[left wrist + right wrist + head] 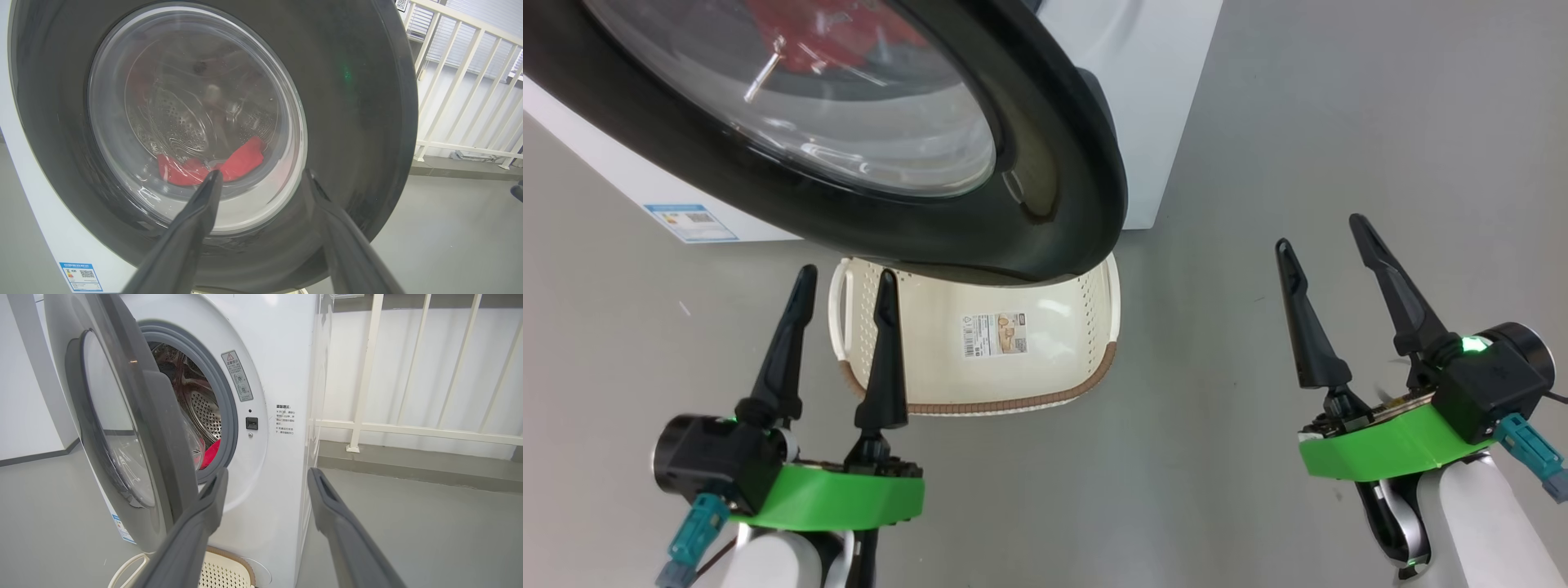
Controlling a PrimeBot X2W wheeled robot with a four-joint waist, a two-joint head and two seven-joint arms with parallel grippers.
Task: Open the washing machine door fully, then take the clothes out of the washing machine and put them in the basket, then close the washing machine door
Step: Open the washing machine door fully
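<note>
Both claws are spread wide and hold nothing. The washing machine door (1054, 163) hangs ajar just ahead of the left claw (847, 273) and up-left of the right claw (1320, 231). To open it fully, the right claw should hook behind the rim's free edge and sweep it leftward around the hinge. The left claw sits in that swing path and should clear out. The basket (980, 404) lies below and to the right of the left claw, under the door, and probably clears the rim, though the gap is hard to judge. The red clothes (245, 157) lie behind the glass. A white railing (367, 375) stands right of the right claw.
</note>
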